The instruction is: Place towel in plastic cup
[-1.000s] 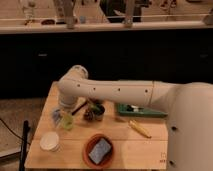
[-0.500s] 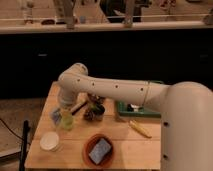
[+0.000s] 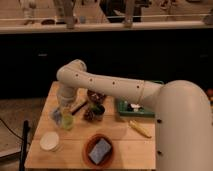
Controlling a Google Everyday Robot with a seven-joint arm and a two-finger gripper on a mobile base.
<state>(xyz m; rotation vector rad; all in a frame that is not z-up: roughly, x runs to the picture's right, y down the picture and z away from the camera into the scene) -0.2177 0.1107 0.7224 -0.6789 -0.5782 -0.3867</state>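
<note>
A translucent yellow-green plastic cup (image 3: 67,121) stands upright on the left part of the wooden table (image 3: 75,156). A pale bluish-white towel (image 3: 57,115) shows as a crumpled patch right beside the cup, on its left. My gripper (image 3: 65,107) hangs at the end of the white arm, directly above the cup and towel and close to them. I cannot tell whether the towel is in the gripper or in the cup.
A white bowl (image 3: 49,141) sits at the front left. A brown bowl (image 3: 88,150) holds a blue sponge (image 3: 100,150). Dark small pots (image 3: 94,113) stand right of the cup. A green tray (image 3: 125,111) and a yellow stick (image 3: 139,129) lie at the right.
The arm's elbow has shifted slightly to the left and the gripper has stayed over the cup. The objects on the table have not moved.
</note>
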